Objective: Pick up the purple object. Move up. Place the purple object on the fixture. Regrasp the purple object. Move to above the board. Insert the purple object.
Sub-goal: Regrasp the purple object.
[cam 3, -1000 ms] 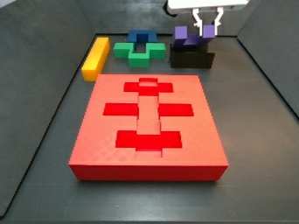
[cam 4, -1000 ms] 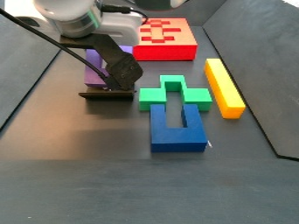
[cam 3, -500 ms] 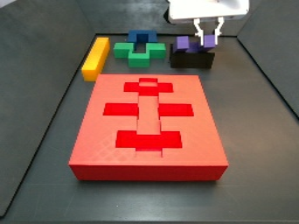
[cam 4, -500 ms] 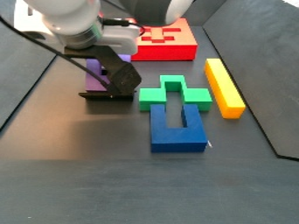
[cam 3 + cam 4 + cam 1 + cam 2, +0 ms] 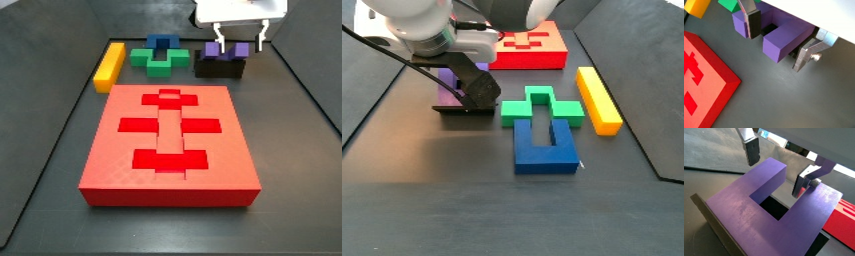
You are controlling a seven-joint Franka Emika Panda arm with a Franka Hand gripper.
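- The small purple U-shaped plastic block (image 5: 222, 50) sits on the black box-like fixture (image 5: 221, 67), beyond the big flat red board (image 5: 168, 143).
- The claw (image 5: 777, 42) is released, plates straddling the block without touching.
- It looks rigid, light and smooth; squeezing the flat outer prong faces should hold it squarely.

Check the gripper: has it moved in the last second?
Yes. In a side view the gripper has opened and come down slightly against the fixture; its fingers now straddle the purple object, which has come down to sit there.
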